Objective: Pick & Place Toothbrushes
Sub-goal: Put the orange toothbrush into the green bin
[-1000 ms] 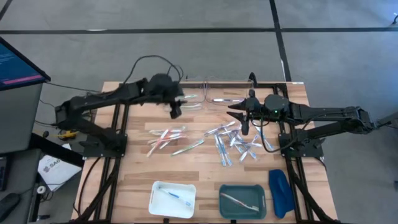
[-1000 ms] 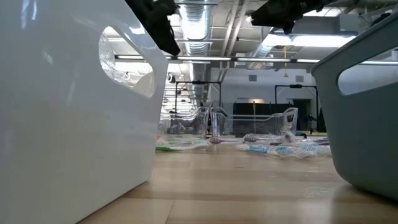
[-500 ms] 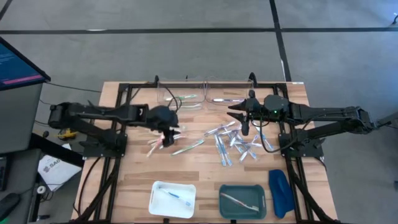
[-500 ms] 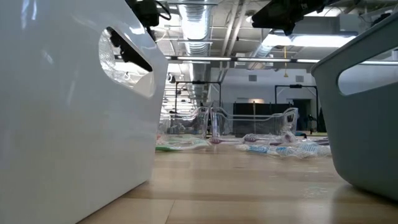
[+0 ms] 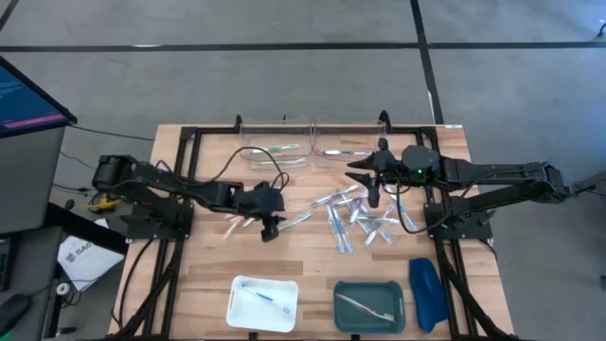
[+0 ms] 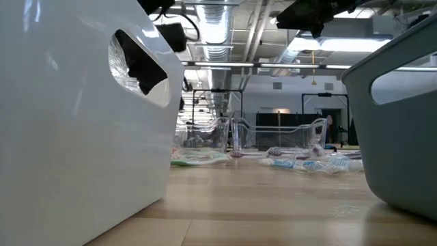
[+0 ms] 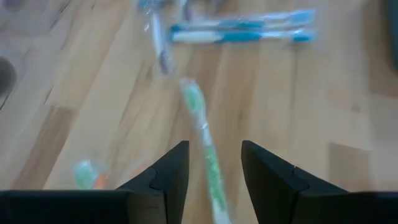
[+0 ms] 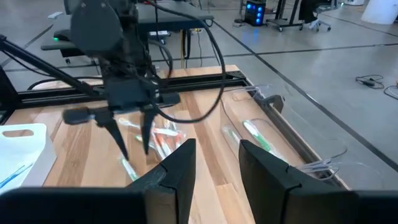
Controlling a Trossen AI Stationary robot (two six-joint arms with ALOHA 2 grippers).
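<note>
While the left gripper (image 5: 271, 230) is held low over the middle of the wooden table (image 5: 204, 275), its fingers are seen spread apart, nothing between them; a green-and-white toothbrush (image 7: 204, 140) is seen just beneath the gap in the left wrist view, apparently not yet gripped; the pink and white toothbrushes (image 5: 248, 206) are scattered at the gripper's ten o'clock, and the blue wrapped toothbrushes (image 5: 355, 218) at its three o'clock; the right gripper (image 5: 373, 194) is held at the twelve o'clock edge of the blue scatter, fingers parted and empty; one toothbrush is laid in the white tray (image 5: 239, 305) and one in the teal tray (image 5: 343, 313) at the table's six o'clock edge; more toothbrushes are held by clear bins (image 5: 327, 142) at twelve o'clock.
</note>
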